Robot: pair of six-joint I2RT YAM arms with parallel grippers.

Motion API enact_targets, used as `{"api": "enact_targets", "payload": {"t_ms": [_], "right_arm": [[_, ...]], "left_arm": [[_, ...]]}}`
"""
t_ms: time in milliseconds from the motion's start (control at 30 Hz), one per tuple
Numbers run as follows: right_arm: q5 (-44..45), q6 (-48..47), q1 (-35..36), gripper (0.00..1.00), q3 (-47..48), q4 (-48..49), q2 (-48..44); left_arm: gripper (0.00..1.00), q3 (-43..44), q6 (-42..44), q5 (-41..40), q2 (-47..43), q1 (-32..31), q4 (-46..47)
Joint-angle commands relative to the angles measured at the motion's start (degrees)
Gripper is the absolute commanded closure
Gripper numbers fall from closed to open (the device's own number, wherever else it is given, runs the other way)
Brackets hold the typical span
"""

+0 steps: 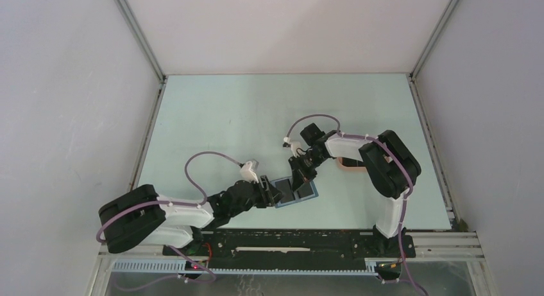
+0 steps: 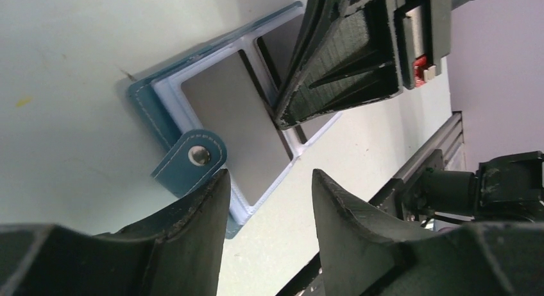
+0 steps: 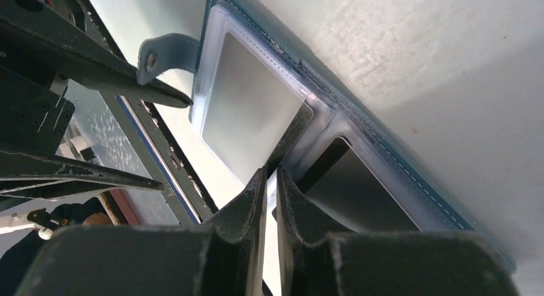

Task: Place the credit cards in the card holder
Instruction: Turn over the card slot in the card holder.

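The card holder (image 1: 308,193) lies open near the table's (image 1: 224,116) front edge, with a grey card (image 2: 234,129) in the pocket beside its snap tab (image 2: 200,156). The right gripper (image 3: 271,180), nearly clenched, touches its fold. The left gripper (image 2: 269,196) stands released at the tab.

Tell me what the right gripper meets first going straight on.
The open card holder, at the divider between its two pockets; the right gripper looks almost on it, though depth is unclear.

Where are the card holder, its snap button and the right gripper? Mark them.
card holder (image 2: 151,106), left wrist view, dark-blue outer edge
snap button (image 2: 201,155), left wrist view, metal centre
right gripper (image 3: 271,174), right wrist view, between its fingertips
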Motion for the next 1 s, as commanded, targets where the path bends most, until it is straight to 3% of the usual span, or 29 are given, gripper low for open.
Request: {"api": "enact_targets", "payload": {"t_ms": [0,333,700,967], "right_arm": [[2.78,1.29,0.9,0.82,2.05,-0.47,1.05],[6.17,1.56,1.91,0.83,2.79,-1.42,2.59],[6.32,1.43,2.0,0.83,3.12,-1.94,3.2],[6.39,1.3,1.93,0.83,3.4,-2.42,3.79]], "left_arm": [[0.44,3.15,-0.96,-2.12,1.67,0.29,-1.18],[0.42,3.04,-2.0,-2.83,2.53,0.84,-2.72],[0.46,2.25,-1.48,-3.06,-5.31,0.84,-5.39],[0.46,3.19,-1.52,-2.65,-4.41,0.8,-5.25]]}}
